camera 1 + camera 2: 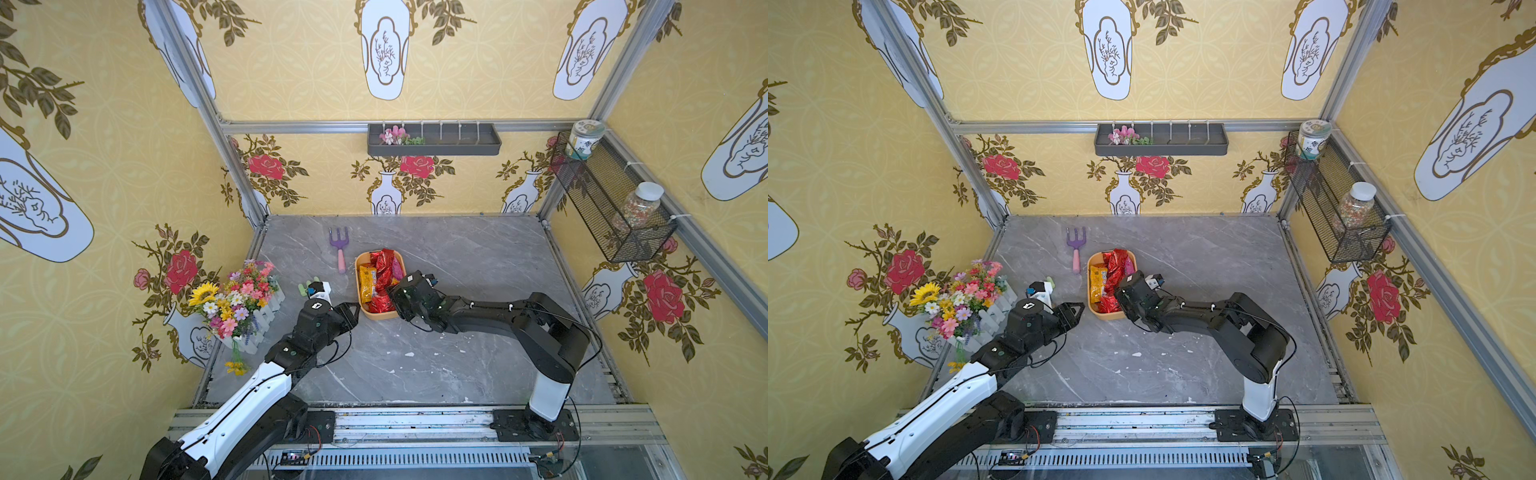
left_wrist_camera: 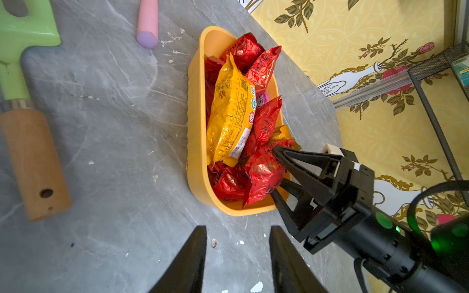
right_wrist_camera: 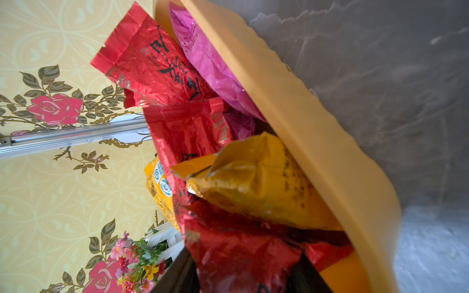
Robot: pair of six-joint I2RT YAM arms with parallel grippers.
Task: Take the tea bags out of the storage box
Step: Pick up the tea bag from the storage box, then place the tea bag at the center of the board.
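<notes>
Tea bags (image 1: pixel 380 276): red, orange-yellow and pink, heaped in the yellow storage box (image 1: pixel 376 316) on the table (image 1: pixel 457 270), near the purple fork (image 1: pixel 338 245). Right gripper (image 2: pixel 275 172): reaching in over the box's near end, fingers (image 2: pixel 280 154) part open around one red tea bag (image 2: pixel 264 175). Left gripper (image 2: pixel 238 228): parted with nothing between, above the table just beside that end.
</notes>
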